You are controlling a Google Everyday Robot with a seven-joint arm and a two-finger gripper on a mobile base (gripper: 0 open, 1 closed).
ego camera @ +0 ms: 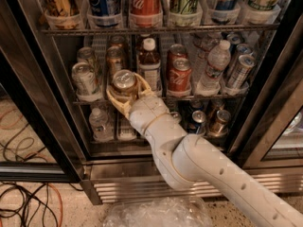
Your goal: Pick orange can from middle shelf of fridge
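- My gripper (124, 86) is at centre-left of the frame, reaching into the open fridge (267, 122) at the height of the middle shelf (208, 97).
- Its two pale yellow fingers (113, 98) are pinching the orange can (124, 78), one on each side of the can's body.
- The orange can stands upright at the front of the middle shelf with its silver top facing the camera. My gripper hides its base, so I cannot tell whether it rests on the rack.
- My white arm (213, 174) runs from the lower right corner up to the gripper.
- A pale silver can (85, 77) stands just left of the orange can.
- A brown bottle (149, 63) with a white cap is just to the right, then a red cola can (179, 74) and a clear water bottle (214, 65).
- Loose cables (23, 202) lie on the floor at lower left.
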